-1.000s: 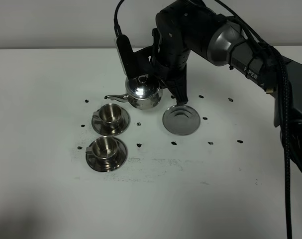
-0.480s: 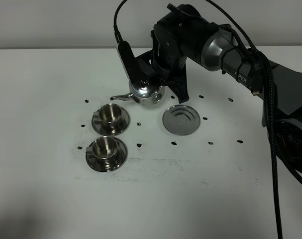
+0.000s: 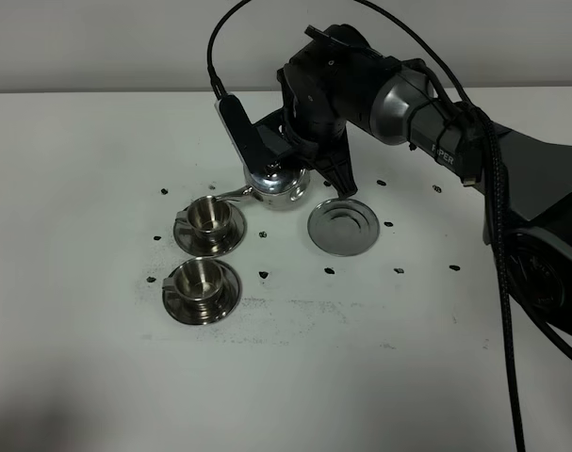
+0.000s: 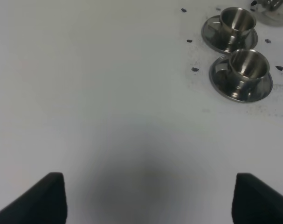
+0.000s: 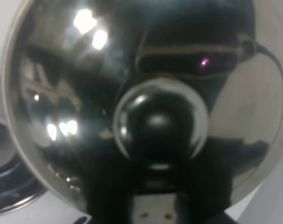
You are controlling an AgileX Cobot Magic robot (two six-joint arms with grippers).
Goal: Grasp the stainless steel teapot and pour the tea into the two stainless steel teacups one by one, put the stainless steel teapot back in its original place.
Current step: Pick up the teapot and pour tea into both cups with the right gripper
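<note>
My right gripper point(image 3: 300, 155) is shut on the stainless steel teapot point(image 3: 278, 184) and holds it above the table, tilted to the left. Its thin spout point(image 3: 235, 195) reaches over the rim of the far teacup point(image 3: 208, 217). The near teacup point(image 3: 200, 281) stands on its saucer in front. The round tray point(image 3: 342, 226) lies bare to the right of the teapot. In the right wrist view the teapot's domed lid and knob point(image 5: 160, 121) fill the picture. My left gripper point(image 4: 150, 200) is open over bare table, far from both teacups point(image 4: 246, 65). No tea shows.
Small dark specks point(image 3: 265, 275) are scattered on the white table point(image 3: 361, 358) around the cups and tray. The right arm point(image 3: 427, 94) and its cable reach in from the right over the back of the table.
The right gripper has carried the teapot left and down toward the far teacup and tipped it further, so the spout now sits at the cup's rim. The cups and tray have not moved.
</note>
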